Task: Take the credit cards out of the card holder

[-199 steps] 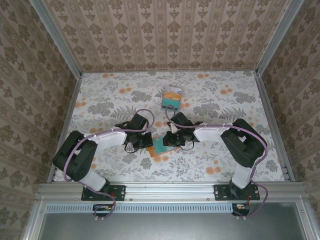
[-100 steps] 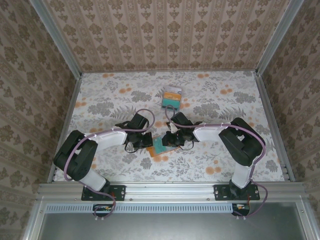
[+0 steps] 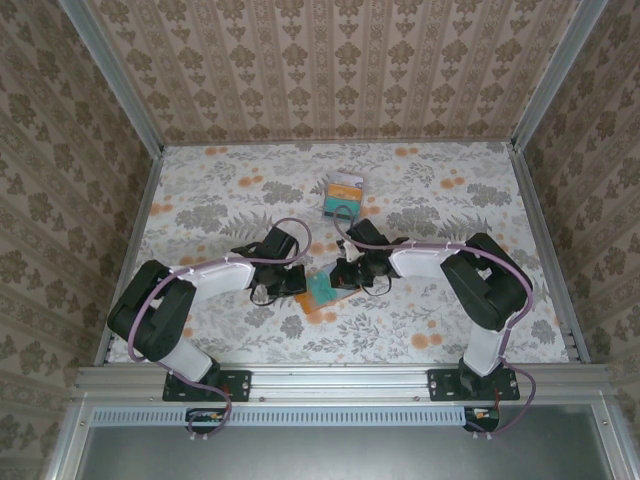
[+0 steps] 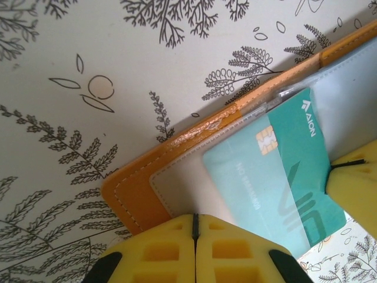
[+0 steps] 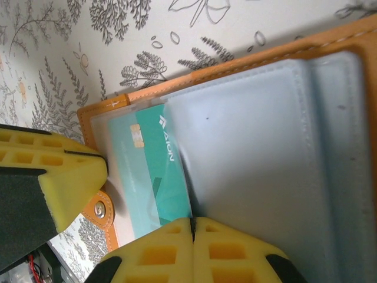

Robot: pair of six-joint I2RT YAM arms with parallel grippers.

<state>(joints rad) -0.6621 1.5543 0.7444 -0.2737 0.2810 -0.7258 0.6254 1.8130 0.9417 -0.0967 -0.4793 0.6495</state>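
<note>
- Nearest us, the left hand (image 4: pixel 194 227) is clenched on the card holder (image 4: pixel 132 197), we think to pin it, near the middle of the surface (image 3: pixel 450 330).
- The right hand (image 5: pixel 193 230) grasps the teal card (image 5: pixel 150 177), ready for pulling out.
- Other cards (image 3: pixel 344 195) lie toward the far edge.

Floral-print bench (image 3: pixel 200 190) | open orange card holder (image 3: pixel 310 304) lies flat near the middle | small stack of credit cards (image 3: pixel 343 195) rests farther back, well apart
</note>
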